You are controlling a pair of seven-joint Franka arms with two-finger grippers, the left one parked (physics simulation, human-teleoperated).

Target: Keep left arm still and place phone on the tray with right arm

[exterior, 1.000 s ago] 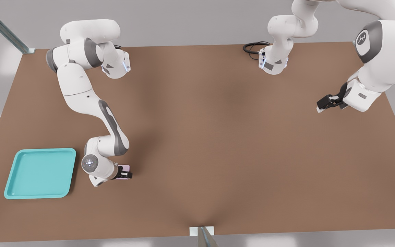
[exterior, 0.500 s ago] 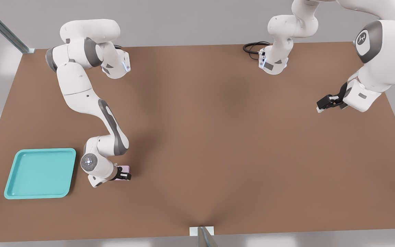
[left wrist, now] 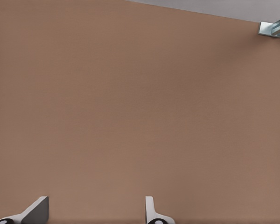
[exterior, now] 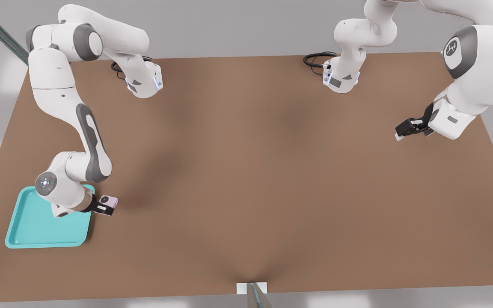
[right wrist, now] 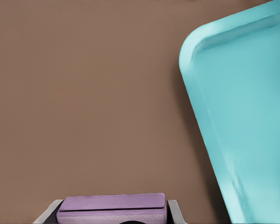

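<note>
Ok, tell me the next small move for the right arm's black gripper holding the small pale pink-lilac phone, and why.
Probably carry on toward the front view's left, then lower. The black two-finger gripper is shut on the small pale pink-lilac phone, which hangs just off the shallow turquoise tray's edge on the front view's right, over the brown table. In the right wrist view the phone is beside the tray, not over it.
</note>
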